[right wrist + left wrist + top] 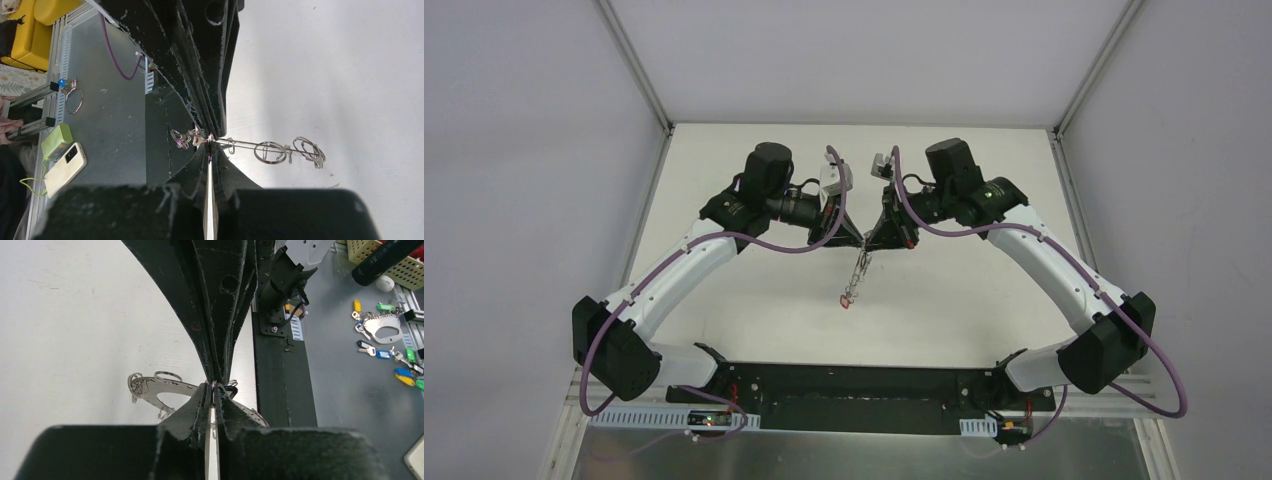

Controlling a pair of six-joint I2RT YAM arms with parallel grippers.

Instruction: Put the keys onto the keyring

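**A:** Start at the left. What is the left hand [214,394] doing?

**B:** Its fingers are drawn together at the rim of the keyring [150,389]. As far as I can tell they pinch one of the small loops [270,152] there, but the contact is too small to be sure.

**A:** And the ring itself?

**B:** It is up in the air above the middle of the worktop [754,300], not lying on it. It hangs from the point where the two hands meet tip to tip. From above it dangles toward the arm bases, with a red key [846,299] at its low end.

**A:** The right hand [209,150]?

**B:** Clamped tight on the same stretch of rim, directly facing the left one. In its own view the plate runs away edge-on, with wire loops strung along it.

**A:** Which step is this, then?

**B:** I judge it to be mid-threading, or a re-grip. One key looks to be on already. Both hands steady the ring at one spot, perhaps to work a loop open.

**A:** What does the next move call for?

**B:** One hand has to keep the ring steady while the other frees itself to fetch a key. I see no loose key on the worktop. The loops are fine wire, so the approach needs care, and a slack grip would drop the ring.
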